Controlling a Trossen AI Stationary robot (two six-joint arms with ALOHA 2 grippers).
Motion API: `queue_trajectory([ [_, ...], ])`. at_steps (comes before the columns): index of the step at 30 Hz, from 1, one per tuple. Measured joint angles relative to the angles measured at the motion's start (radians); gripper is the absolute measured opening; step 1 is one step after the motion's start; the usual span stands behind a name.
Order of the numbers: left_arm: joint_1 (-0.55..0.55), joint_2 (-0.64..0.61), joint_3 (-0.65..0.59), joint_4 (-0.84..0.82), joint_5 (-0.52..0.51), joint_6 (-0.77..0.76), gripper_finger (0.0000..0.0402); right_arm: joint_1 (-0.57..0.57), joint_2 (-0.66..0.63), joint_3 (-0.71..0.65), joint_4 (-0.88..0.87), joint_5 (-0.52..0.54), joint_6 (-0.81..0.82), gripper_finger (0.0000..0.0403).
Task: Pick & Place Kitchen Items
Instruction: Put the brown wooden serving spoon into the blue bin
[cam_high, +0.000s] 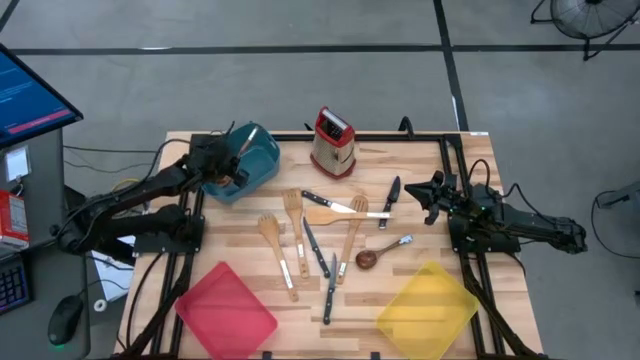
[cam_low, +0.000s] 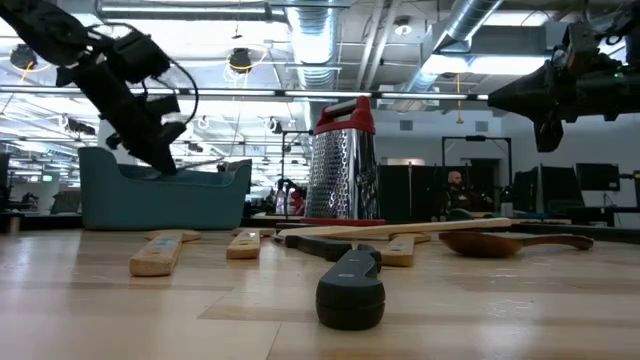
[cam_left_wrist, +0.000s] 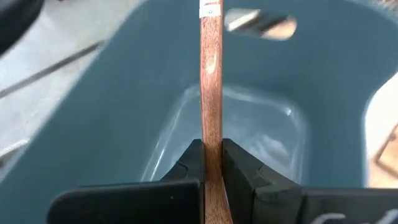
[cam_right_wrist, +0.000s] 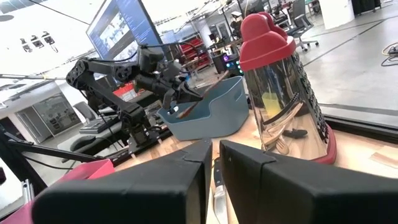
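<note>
A dark wooden utensil (cam_left_wrist: 211, 93) is pinched in the left gripper (cam_left_wrist: 211, 163) jaws, over the teal bin (cam_left_wrist: 124, 124) near the surface's far-left corner. The placing step is in hand; next, release. The right gripper (cam_high: 432, 196), jaws slightly open and empty, hovers by the right edge.

Grey concrete floor (cam_high: 300, 90), exposed ceiling ducts (cam_low: 320, 30), blue monitor (cam_high: 30, 95) beside the table.

The left tool (cam_high: 232, 170) is above the teal bin (cam_high: 258, 160). The kitchen items (cam_high: 325, 240) lie scattered in the middle of the tabletop (cam_high: 235, 240), between the red bin (cam_high: 226, 310) and the yellow bin (cam_high: 428, 311).
</note>
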Motion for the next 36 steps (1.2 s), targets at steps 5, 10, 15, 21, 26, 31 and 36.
queue_trajectory([
  [5,0.03,0.082,-0.013,0.001,0.053,0.001,0.0013,0.0,0.0,0.0,0.0,0.0,0.0,0.0044],
  [10,0.039,0.143,-0.013,0.011,0.053,-0.002,0.0013,0.0,0.0,0.0,0.0,0.0,0.0,0.0044],
  [15,0.039,0.176,-0.013,0.02,0.054,-0.002,0.0013,0.0,0.0,0.0,0.0,0.0,0.0,0.0044],
  [21,0.039,0.202,-0.013,0.023,0.079,0.0,0.0013,0.0,0.0,0.0,0.0,0.0,0.0,0.0044],
  [26,0.039,0.238,-0.013,0.035,0.087,0.0,0.0013,0.0,0.0,0.0,0.0,0.0,0.0,0.0044],
  [31,0.039,0.259,-0.013,0.039,0.087,0.0,0.0013,0.0,0.0,0.0,0.0,0.0,0.0,0.0044],
  [36,0.039,0.262,-0.013,0.045,0.086,0.0,0.0013,0.0,0.0,0.0,0.0,0.0,0.0,0.0044],
])
